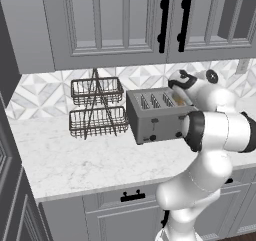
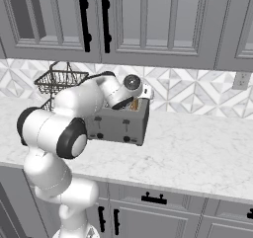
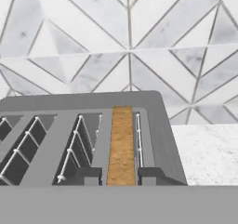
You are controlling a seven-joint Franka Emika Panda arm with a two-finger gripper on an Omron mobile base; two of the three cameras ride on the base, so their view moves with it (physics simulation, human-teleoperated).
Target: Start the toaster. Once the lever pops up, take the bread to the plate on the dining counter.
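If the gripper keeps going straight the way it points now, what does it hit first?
Most likely the bread in the toaster's rightmost slot: the gripper has a tip on each side of the slice. Depth is unclear.

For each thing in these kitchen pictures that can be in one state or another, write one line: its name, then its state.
toaster: upright on the counter, three slots empty, one filled.
bread: standing in the slot nearest the toaster's end, top edge showing.
pincer: open, a fingertip either side of the bread, not touching it.
wire basket rack: both tiers empty.
cabinet doors: closed.
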